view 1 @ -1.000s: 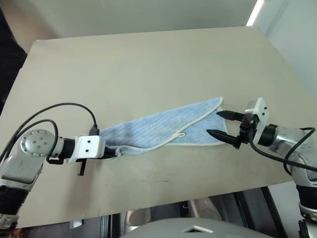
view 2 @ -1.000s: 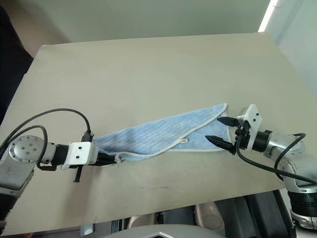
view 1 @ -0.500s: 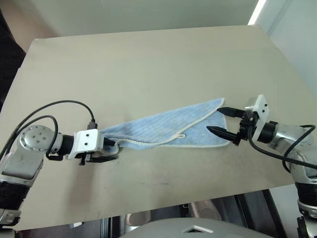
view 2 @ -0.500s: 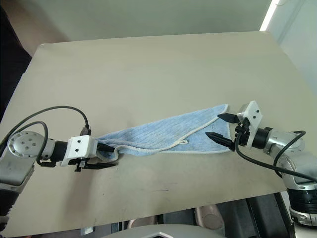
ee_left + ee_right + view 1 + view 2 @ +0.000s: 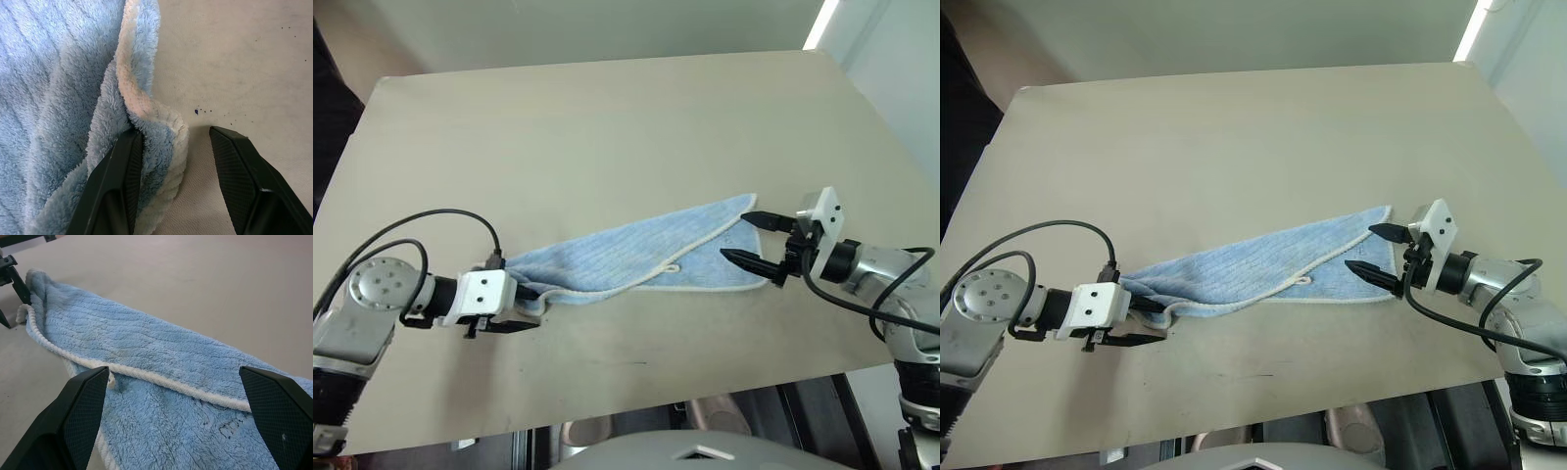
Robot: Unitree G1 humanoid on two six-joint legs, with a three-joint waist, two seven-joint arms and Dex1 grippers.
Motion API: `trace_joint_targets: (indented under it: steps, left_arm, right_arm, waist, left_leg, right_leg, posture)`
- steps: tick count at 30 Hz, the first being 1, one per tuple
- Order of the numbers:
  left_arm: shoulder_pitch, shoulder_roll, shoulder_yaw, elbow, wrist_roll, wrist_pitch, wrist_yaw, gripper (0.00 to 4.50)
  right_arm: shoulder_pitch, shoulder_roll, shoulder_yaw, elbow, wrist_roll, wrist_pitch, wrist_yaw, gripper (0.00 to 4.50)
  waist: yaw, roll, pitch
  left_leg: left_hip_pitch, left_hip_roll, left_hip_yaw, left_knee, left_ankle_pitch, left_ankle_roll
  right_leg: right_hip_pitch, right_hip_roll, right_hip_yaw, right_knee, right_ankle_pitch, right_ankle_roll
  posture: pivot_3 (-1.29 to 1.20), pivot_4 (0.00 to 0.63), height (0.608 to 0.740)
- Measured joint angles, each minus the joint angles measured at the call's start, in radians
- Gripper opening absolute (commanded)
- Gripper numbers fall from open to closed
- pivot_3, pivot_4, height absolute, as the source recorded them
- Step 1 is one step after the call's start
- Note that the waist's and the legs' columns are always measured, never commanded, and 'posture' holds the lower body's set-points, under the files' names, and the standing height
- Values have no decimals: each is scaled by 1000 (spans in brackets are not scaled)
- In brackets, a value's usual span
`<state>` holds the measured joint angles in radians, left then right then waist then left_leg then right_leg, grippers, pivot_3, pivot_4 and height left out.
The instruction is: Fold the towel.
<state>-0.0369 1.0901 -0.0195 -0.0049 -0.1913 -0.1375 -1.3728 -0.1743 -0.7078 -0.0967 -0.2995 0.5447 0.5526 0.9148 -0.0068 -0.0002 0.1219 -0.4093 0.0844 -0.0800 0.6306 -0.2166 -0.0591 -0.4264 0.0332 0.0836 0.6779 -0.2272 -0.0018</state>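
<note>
left pincer lets go of the towel's tip

a second ago my left gripper (image 5: 530,315) was pinched tight on the towel's narrow end; now its two black fingers stand apart. the bunched tip of the towel (image 5: 646,259) lies between them: in my left wrist view one finger (image 5: 117,186) presses against the folded cloth, while the other sits clear of it on bare table, so nothing is clamped. the hand itself has hardly shifted.

my right gripper (image 5: 745,238) has not changed. its fingers are spread wide at the towel's broad end, one tip above the far corner, the other over the near edge. in my right wrist view the cloth passes between the two fingers and neither closes on it.

the towel rests on the tan table (image 5: 607,127), lying as a long wedge from my left hand to my right, narrow and crumpled at the left, wider at the right. it is light blue, fluffy, ribbed in long lines, folded over itself with a white corded edge running along the fold. a small white loop (image 5: 672,266) hangs from that edge near the middle. the table surface is smooth and matte, with a few dark specks by my left fingers.
</note>
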Motion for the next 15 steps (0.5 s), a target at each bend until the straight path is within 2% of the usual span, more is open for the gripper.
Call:
trace_joint_targets:
  steps: [1,6,15]
  left_arm:
    - [3,1,0,0,1,-8,-3,1785]
    - [9,1,2,1,0,-14,-11,68]
    - [1,1,3,5,3,-19,-8,19]
  right_arm:
    - [0,0,0,0,0,0,0,4500]
    - [0,0,0,1,0,-1,0,4500]
    - [-15,0,0,18,-9,-12,0,4500]
  waist:
    - [0,0,0]
    - [0,0,0]
    - [0,0,0]
  left_leg:
    - [0,0,0,0,0,0]
    - [1,0,0,0,0,0]
    - [1,0,0,0,0,0]
  right_leg:
    - [0,0,0,0,0,0]
    - [0,0,0,1,0,0]
    - [0,0,0,1,0,-1]
  posture:
    - [0,150,740]
    - [0,150,740]
    - [0,150,740]
